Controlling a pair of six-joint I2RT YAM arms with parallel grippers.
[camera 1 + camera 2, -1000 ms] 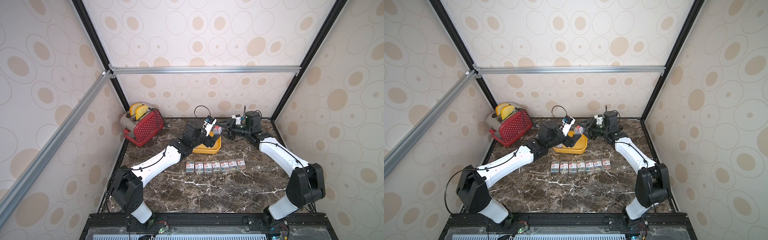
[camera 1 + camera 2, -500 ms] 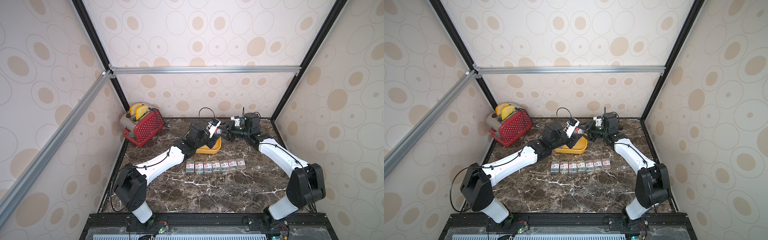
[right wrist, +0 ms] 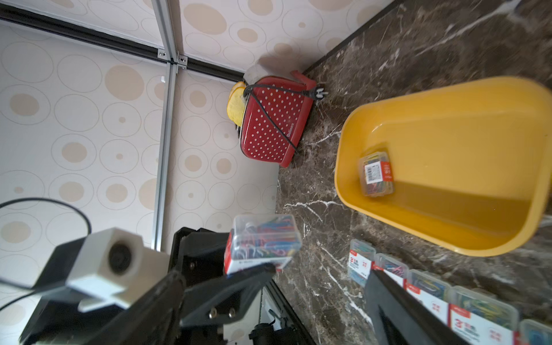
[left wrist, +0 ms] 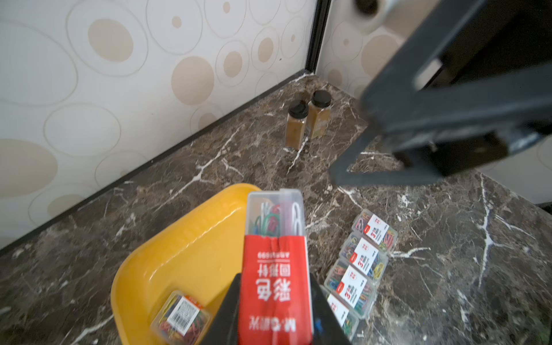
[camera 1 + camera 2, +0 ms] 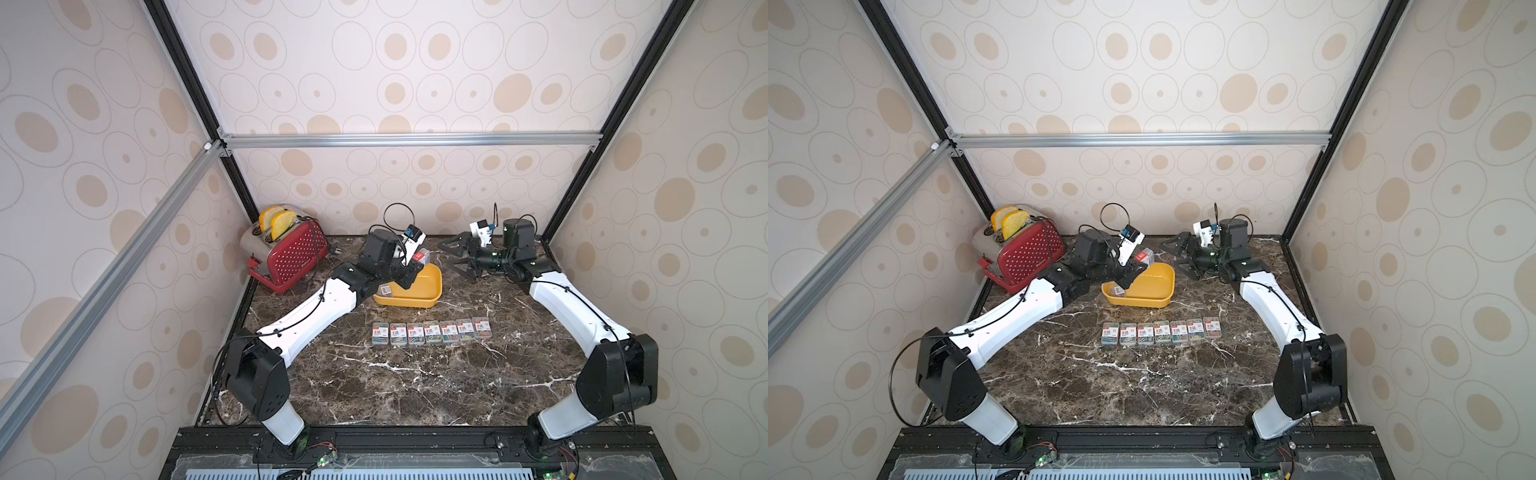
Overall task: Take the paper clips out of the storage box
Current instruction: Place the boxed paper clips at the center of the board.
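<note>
The left end effector [image 4: 276, 298] was clamped on opposite sides of a clip box [image 4: 276, 254], judged light, rigid and slick; the right end effector [image 5: 456, 259] stood apart.

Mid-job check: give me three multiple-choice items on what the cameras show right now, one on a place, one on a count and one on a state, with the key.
1. Where is the lifted box?
A. between the left gripper's fingers
B. on the toaster
C. beside the jars

2. How many boxes lie in the row?
A. five
B. seven
C. nine

3. The right gripper is:
A. shut on a box
B. shut, empty
C. open, empty

Key:
1 A: the left wrist view shows the fingers clamped on its red label.
2 B: both top views show seven boxes side by side.
3 C: its fingers stand spread with nothing between them.
</note>
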